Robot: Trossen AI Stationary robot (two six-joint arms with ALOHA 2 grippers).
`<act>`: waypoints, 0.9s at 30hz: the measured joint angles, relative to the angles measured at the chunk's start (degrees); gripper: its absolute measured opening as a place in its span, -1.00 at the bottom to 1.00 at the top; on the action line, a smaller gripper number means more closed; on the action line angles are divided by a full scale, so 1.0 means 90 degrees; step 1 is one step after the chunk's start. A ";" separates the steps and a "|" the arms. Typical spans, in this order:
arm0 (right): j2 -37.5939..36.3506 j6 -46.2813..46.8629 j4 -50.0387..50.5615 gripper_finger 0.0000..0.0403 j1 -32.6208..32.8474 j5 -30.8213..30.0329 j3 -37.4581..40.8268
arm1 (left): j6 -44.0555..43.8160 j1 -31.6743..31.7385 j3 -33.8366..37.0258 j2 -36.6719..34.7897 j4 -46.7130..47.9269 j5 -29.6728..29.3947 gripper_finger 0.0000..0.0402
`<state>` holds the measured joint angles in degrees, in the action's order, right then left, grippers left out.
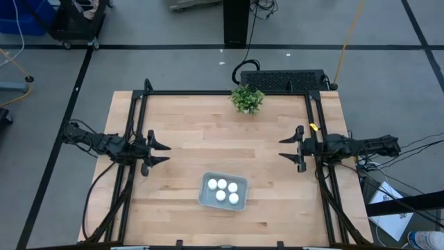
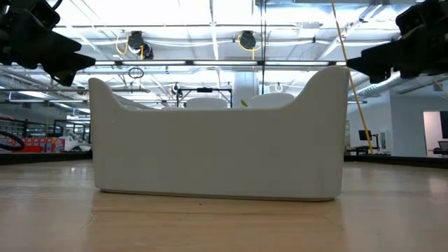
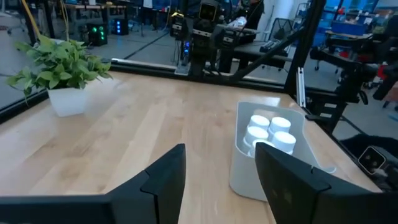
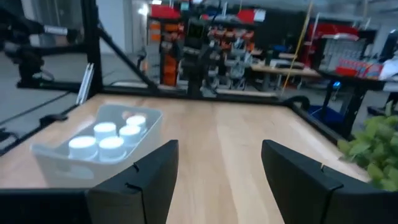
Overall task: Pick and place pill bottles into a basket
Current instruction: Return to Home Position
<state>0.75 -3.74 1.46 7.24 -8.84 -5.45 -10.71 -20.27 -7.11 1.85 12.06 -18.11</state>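
Five pill bottles (image 1: pixel 220 196) stand upright and close together inside the basket (image 1: pixel 202 196), and I see no bottle outside it on the worktop (image 1: pixel 187 125). The basket lies toward the near edge, about midway between the two arms. The left end effector (image 1: pixel 165 153) hangs over the left side of the worktop, well apart from the basket, with its fingers spread and nothing between them. The right end effector (image 1: pixel 282 148) is over the right side, also with its fingers apart and empty. Both point toward the middle. A small plant (image 1: pixel 248 99) stands at the far edge, away from both arms.

By my judgement the placing is complete and only the retreat to rest is left. To do this well, each arm should draw back toward its own side and keep its height, so that no finger passes low over the basket rim. The basket looks light and could slide if it is touched. Closing the fingers serves nothing now. Slow, even motion is enough, and both arms can move together, because their paths do not cross.
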 joint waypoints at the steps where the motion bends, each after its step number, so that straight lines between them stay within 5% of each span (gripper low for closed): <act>1: 0.0000 -0.0004 -0.0124 0.12 -0.0004 -0.0013 0.0014 | -0.0001 0.0000 0.0000 0.0001 0.0001 0.0000 0.00; 27: 0.0000 0.0001 -0.0754 0.09 -0.0004 -0.0014 0.0005 | -0.0004 0.0000 0.0000 0.0002 0.0009 0.0002 0.02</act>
<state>0.75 -3.73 -5.32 7.20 -8.97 -5.41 -10.75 -20.27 -7.11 1.87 12.14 -18.09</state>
